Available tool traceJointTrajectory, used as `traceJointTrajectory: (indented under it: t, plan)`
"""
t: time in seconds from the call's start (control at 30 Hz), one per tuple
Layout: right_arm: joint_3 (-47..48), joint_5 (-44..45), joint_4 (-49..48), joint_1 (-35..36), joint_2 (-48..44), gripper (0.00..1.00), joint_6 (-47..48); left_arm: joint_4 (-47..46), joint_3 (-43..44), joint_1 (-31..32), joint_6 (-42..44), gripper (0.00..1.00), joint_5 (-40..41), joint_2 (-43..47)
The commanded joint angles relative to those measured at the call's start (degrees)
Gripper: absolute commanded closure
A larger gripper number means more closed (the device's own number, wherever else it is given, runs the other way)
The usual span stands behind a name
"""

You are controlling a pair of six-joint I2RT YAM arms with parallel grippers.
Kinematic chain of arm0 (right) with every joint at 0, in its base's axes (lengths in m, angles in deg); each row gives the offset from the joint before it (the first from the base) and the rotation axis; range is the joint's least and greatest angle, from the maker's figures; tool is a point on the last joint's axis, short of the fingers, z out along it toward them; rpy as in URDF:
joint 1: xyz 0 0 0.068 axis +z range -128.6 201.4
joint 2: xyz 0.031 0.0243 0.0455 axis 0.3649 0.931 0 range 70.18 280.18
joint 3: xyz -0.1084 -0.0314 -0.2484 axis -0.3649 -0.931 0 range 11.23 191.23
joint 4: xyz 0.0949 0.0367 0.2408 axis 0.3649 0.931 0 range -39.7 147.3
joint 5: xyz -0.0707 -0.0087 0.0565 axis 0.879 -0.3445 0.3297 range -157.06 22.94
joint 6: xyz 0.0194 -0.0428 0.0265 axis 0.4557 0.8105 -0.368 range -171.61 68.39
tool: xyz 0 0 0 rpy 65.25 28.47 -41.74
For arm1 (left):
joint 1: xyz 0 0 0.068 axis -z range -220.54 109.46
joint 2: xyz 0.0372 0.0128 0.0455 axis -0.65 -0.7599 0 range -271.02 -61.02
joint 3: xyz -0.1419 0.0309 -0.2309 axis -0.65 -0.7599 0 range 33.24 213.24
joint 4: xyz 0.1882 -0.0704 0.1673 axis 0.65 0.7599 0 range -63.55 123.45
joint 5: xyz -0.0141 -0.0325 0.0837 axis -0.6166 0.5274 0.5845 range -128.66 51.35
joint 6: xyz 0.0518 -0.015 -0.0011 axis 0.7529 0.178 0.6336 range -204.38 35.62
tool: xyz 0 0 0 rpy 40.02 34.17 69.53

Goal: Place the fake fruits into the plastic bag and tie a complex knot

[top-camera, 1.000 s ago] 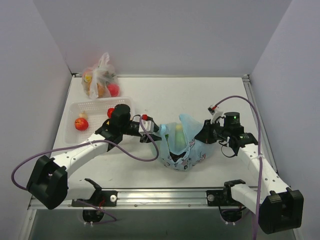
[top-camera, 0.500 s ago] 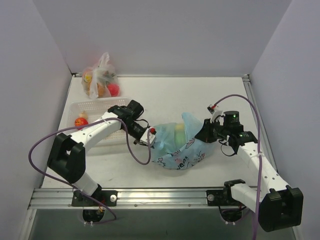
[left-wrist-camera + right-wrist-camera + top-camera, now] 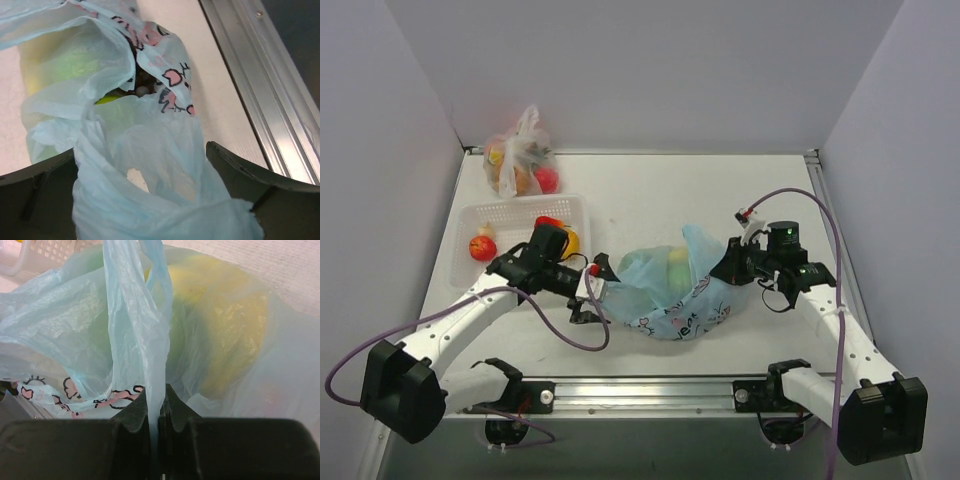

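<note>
- Two grippers are at the plastic bag (image 3: 670,300), which lies slumped on its side mid-worktop, closer to the near edge than the far one.
- Your left gripper (image 3: 592,290) sits at the bag's left end with its fingers spread. The left wrist view shows loose blue film lying between them unpinched, so it grasps nothing.
- Your right gripper (image 3: 156,412) is clenched on a strip of the bag's handle plastic at the bag's right end, holding it up.
- Several fake fruits are already inside. A yellow piece (image 3: 225,335) and a green one (image 3: 65,65) show through the film, and something dark lies near the mouth.
- Loading looks unfinished to me. By the left edge, the white basket (image 3: 500,213) holds a red apple (image 3: 482,247) and a yellow fruit (image 3: 570,241) with red beside it, partly hidden by your left arm.
- No knot shows in any view. The mouth gapes and the handles are apart, so I judge the whole tying stage is left to do.
- At the far-left corner, the clear tied bundle (image 3: 520,165) of orange and red fruits stands apart from the work.
</note>
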Motion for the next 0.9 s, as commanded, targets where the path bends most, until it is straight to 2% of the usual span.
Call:
traceJointTrajectory:
  t: [0.0, 0.07, 0.17, 0.2, 0.23, 0.27, 0.37, 0.4, 0.5, 0.6, 0.63, 0.73, 0.87]
  plan:
    - [2.2, -1.7, 0.7, 0.5, -1.7, 1.00, 0.2, -33.1, -7.2, 0.0, -28.2, 0.03, 0.7, 3.5]
    - [2.3, -2.1, 0.8, 0.6, -1.7, 1.00, 0.3, -47.0, -9.9, 1.2, -35.0, 0.03, 4.0, 3.8]
    - [2.6, -3.5, 1.0, 0.5, -1.7, 1.00, 1.0, -51.1, -9.0, 2.7, -38.9, 0.03, 3.7, 1.6]
    - [3.0, -3.9, 1.3, 0.5, -1.5, 1.00, 1.7, -52.0, -7.7, 3.1, -40.9, 0.08, 3.6, 1.1]
    - [3.1, -4.1, 1.7, 0.7, -1.4, 1.00, 2.2, -52.3, -6.5, 3.2, -41.6, 0.15, 2.3, 0.5]
    - [3.3, -4.0, 1.9, 0.6, -1.3, 1.00, 2.9, -51.0, -5.5, 3.8, -41.9, 0.37, 1.5, -0.3]
    - [3.8, -3.9, 2.9, 0.9, -1.2, 1.00, 5.1, -44.8, -0.8, 4.6, -38.7, 0.60, -2.0, -1.5]
    - [4.0, -4.0, 3.0, 1.2, -1.3, 1.00, 5.1, -41.9, 0.4, 5.3, -37.4, 0.75, -2.9, -1.9]
    - [4.6, -3.7, 3.0, 1.7, -1.9, 1.00, 7.6, -35.2, 4.3, 7.1, -34.7, 0.90, -4.8, -3.4]
    - [5.2, -4.1, 3.2, 2.3, -2.8, 1.00, 8.4, -27.7, 7.9, 9.1, -31.1, 0.92, -5.0, -5.7]
    - [5.3, -4.6, 3.3, 2.3, -3.1, 1.00, 8.6, -21.1, 10.8, 10.8, -28.7, 0.92, -4.4, -6.5]
    - [6.0, -5.3, 4.6, 2.9, -3.8, 1.00, 9.6, -8.4, 15.0, 14.4, -18.6, 0.91, 0.0, -10.2]
    - [7.0, -5.5, 5.9, 5.2, -3.8, 1.00, 11.9, 1.6, 21.3, 17.1, -9.5, 0.89, 5.4, -15.5]
